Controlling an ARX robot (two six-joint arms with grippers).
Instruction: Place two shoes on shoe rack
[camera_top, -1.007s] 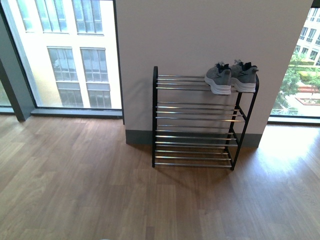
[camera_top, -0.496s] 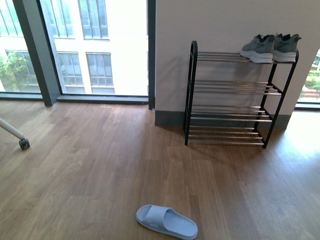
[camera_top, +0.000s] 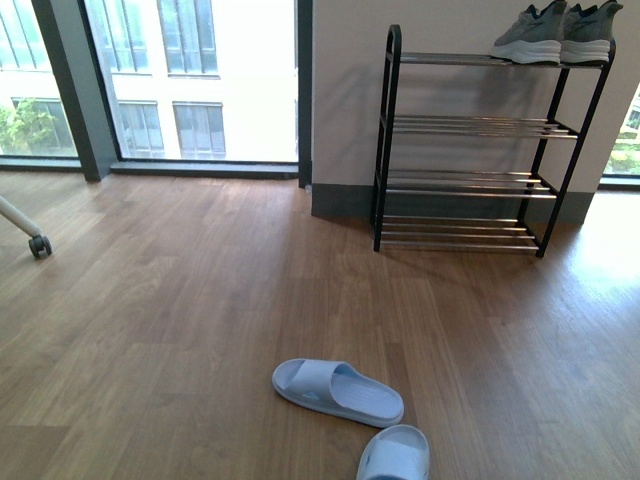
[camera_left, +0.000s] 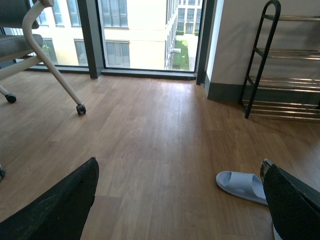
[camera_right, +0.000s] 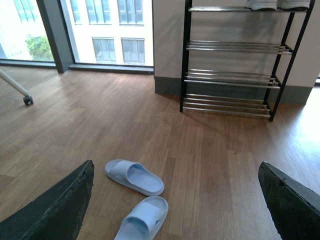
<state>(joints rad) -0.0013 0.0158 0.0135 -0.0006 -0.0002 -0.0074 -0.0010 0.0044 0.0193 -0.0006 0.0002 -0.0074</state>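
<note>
— Against the far wall (camera_top: 350, 70), what stands?
— Rack (camera_top: 387, 130), with both shoes (camera_top: 530, 38) side by side on its top shelf, at the right end.
— Nearer you?
— Two slippers (camera_top: 335, 390) on the floor (camera_top: 180, 300). My left gripper (camera_left: 179, 167) and right gripper (camera_right: 175, 167) are spread wide, holding nothing.

Front view: set high, angled down across the wood floor (camera_top: 180, 330). The shoe rack (camera_top: 470, 126) stands far off at upper right of frame, a slipper (camera_top: 338, 392) near at lower centre.

Left wrist view: low, facing the window (camera_left: 135, 35), with the shoe rack (camera_left: 285, 52) only partly in frame.

Right wrist view: low, facing the shoe rack (camera_right: 235, 47) squarely.

All three views share the shoe rack, the slipper (camera_left: 242, 184) (camera_right: 134, 177) and the floor.
</note>
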